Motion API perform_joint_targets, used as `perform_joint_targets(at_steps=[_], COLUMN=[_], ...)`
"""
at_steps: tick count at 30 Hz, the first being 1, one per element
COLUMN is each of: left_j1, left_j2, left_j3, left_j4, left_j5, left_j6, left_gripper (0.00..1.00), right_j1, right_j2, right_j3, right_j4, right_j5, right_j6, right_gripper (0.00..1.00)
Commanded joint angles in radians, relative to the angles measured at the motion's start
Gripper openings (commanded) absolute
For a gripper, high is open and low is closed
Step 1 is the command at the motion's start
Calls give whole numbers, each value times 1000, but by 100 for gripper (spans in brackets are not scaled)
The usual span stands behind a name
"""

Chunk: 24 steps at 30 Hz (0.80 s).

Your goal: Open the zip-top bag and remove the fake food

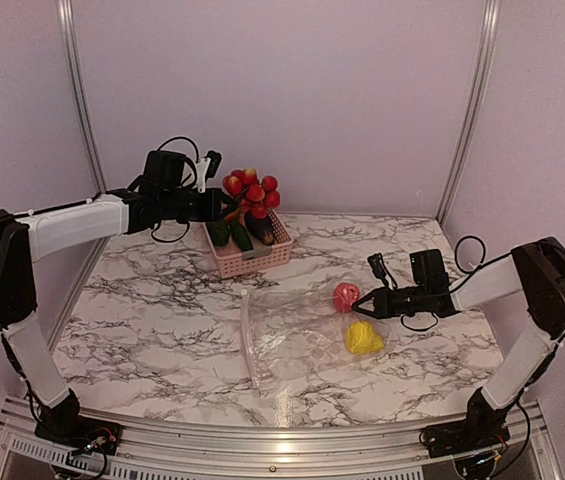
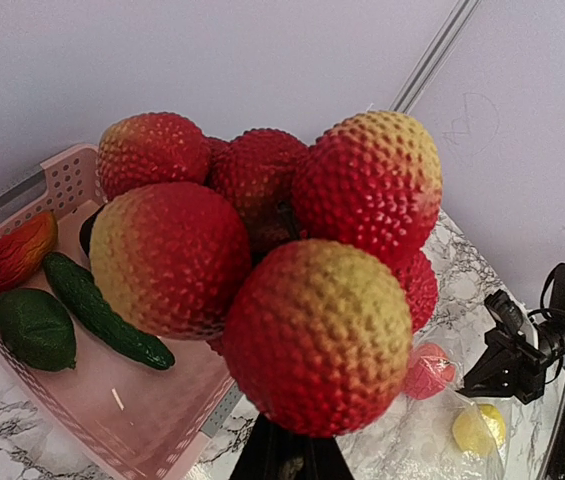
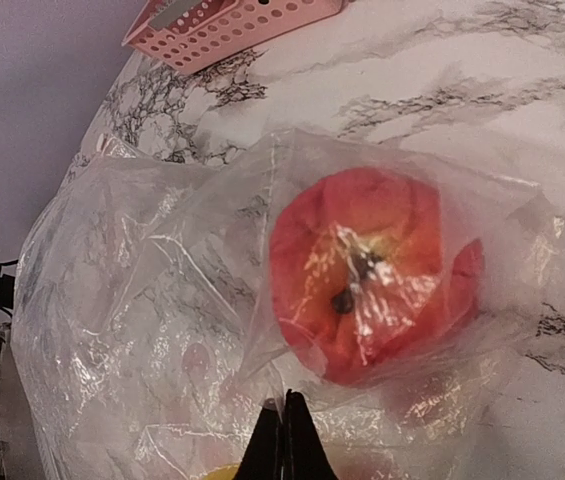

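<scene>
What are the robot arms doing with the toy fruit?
The left gripper holds the cluster of red balls above the pink basket, which already has other toys in it. The right gripper pinches the clear bag, where the pinkish-red fruit and yellow fruit lie.

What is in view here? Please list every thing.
clear crinkly plastic zip-top bag: one, transparent, on the table's middle
round toy fruit: one, pinkish-red, inside the bag
lumpy toy fruit: one, yellow, inside the bag
cluster of bumpy toy balls: one, red and yellowish, above the basket
slotted plastic basket: one, pink, far on the table
toy eggplant: one, dark purple, in the basket
oval toy fruit: one, dark green, in the basket
long bumpy toy vegetable: one, green, in the basket
pointed toy piece: one, red-orange, in the basket
marble-patterned table: one, white and grey, under everything
left gripper: one, black, shut on the cluster
right gripper: one, black, shut on the bag's edge
</scene>
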Motion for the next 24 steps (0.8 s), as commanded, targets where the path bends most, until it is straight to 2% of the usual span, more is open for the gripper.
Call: perform_joint_targets(at_steps=[1,10,20,22,24], left_j1=[15,62,83,89,90], left_j2=[102,308,477,504,516], left_j3=[108,278,445,479,500], left_j4=[-74,-202,-345,-381,-406], left_j5=[96,219,229,191,153], left_j6=[61,173,268,282,281], left_gripper=[0,0,0,5,18], right_j1=[-8,-8,-8,-8,-8], right_j2=[-6,3,11,11,11], right_j3=[-1,0,6,6,6], right_j4=[-1,-1,-7,-8,-9], right_j5=[-8,-10,-10,-9,-10], right_j6=[-9,-12,-12,-12,-12], right_gripper=[0,0,0,0,0])
